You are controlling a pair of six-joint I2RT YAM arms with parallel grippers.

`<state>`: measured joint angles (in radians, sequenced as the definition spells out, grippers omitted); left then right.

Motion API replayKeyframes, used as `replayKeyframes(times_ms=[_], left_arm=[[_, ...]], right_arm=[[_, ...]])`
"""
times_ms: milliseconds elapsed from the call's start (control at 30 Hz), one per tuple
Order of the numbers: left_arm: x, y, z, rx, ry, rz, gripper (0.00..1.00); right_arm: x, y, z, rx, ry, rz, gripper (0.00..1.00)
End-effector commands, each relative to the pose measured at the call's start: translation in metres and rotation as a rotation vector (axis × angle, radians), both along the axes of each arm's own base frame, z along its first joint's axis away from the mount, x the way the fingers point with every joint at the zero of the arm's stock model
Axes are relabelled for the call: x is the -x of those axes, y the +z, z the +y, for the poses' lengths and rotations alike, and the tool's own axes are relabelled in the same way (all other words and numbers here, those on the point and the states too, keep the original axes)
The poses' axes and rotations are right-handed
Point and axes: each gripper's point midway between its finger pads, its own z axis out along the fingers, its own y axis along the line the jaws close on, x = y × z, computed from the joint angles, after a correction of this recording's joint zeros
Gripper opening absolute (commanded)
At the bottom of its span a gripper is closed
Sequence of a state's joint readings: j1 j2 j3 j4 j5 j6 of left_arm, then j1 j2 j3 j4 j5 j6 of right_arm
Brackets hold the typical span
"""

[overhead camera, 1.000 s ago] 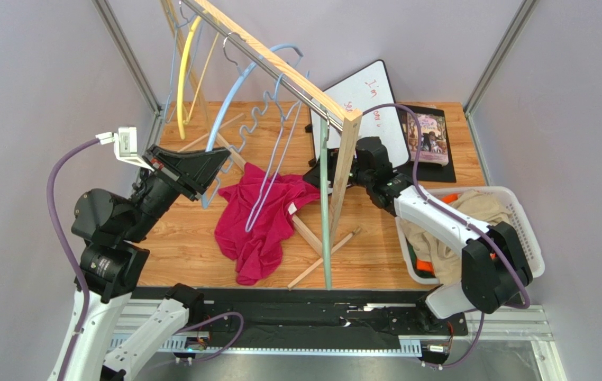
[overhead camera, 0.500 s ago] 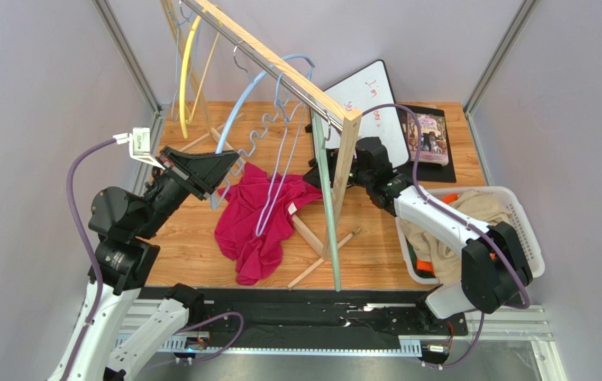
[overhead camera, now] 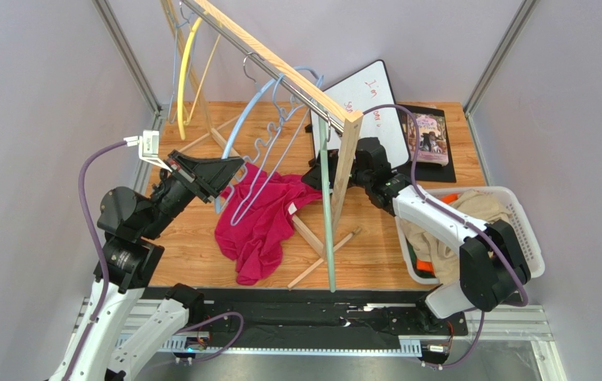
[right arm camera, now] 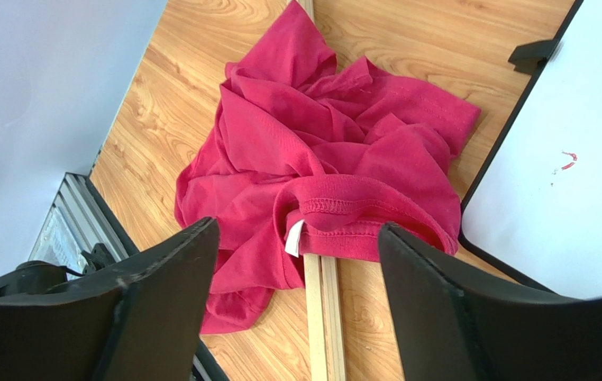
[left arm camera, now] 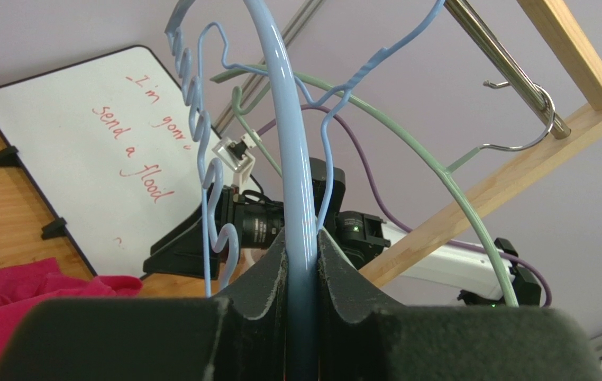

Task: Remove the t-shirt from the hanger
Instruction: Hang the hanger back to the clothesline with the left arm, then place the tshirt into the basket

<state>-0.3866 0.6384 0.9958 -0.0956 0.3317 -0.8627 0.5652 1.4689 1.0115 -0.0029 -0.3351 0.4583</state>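
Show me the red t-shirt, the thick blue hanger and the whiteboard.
red t-shirt (right arm camera: 312,159), right wrist view, crumpled middle of the cloth.
thick blue hanger (left arm camera: 291,175), left wrist view, its curved tube.
whiteboard (left arm camera: 58,159), left wrist view, blank white face.

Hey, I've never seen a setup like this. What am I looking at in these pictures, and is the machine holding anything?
These are two robot arms on a wooden table. One picture looks down from above; the other two come from cameras on the wrists. The left arm has its jaws shut on a light blue hanger. The right arm holds its jaws open above the red t-shirt, which lies crumpled on the table, off the hanger. Also there: a whiteboard, a book, a laundry basket.
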Motion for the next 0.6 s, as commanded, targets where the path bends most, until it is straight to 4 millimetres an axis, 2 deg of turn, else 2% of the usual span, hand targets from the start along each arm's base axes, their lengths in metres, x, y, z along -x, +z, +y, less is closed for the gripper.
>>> replayKeyframes(times_ms=[0, 33, 67, 133, 167, 233, 333, 367, 433, 467, 567], left_arm=[[0.015, 0.003, 0.008, -0.012, 0.011, -0.014, 0.32], [0.015, 0.001, 0.011, -0.021, 0.032, -0.014, 0.4], [0.017, -0.005, 0.014, -0.035, 0.047, 0.009, 0.44], [0.024, -0.004, 0.023, -0.053, 0.083, -0.008, 0.5], [0.027, -0.009, 0.027, -0.074, 0.097, 0.013, 0.51], [0.035, -0.01, 0.039, -0.098, 0.143, 0.001, 0.69], [0.049, -0.021, 0.059, -0.135, 0.219, 0.02, 0.7], [0.053, -0.03, 0.065, -0.152, 0.239, 0.047, 0.7], [0.063, -0.035, 0.08, -0.15, 0.298, 0.043, 0.7], [0.066, -0.046, 0.084, -0.167, 0.312, 0.067, 0.7], [0.08, -0.061, 0.098, -0.17, 0.357, 0.072, 0.7]], right_arm=[[-0.008, 0.003, 0.01, -0.012, 0.023, -0.024, 0.81], [-0.009, -0.001, 0.012, -0.012, 0.026, -0.009, 0.82], [-0.009, -0.006, 0.015, -0.009, 0.034, 0.009, 0.82], [-0.009, -0.013, 0.02, -0.012, 0.043, 0.035, 0.84], [-0.008, -0.024, 0.025, 0.0, 0.057, 0.06, 0.84], [-0.008, -0.028, 0.031, 0.008, 0.065, 0.075, 0.85], [-0.01, -0.047, 0.032, 0.048, 0.021, 0.15, 0.86], [-0.011, -0.053, 0.028, 0.055, -0.03, 0.195, 0.86], [-0.007, -0.059, 0.026, 0.054, -0.046, 0.222, 0.86], [-0.006, -0.061, 0.025, 0.06, -0.063, 0.223, 0.87], [0.001, -0.065, 0.018, 0.082, -0.093, 0.255, 0.87]])
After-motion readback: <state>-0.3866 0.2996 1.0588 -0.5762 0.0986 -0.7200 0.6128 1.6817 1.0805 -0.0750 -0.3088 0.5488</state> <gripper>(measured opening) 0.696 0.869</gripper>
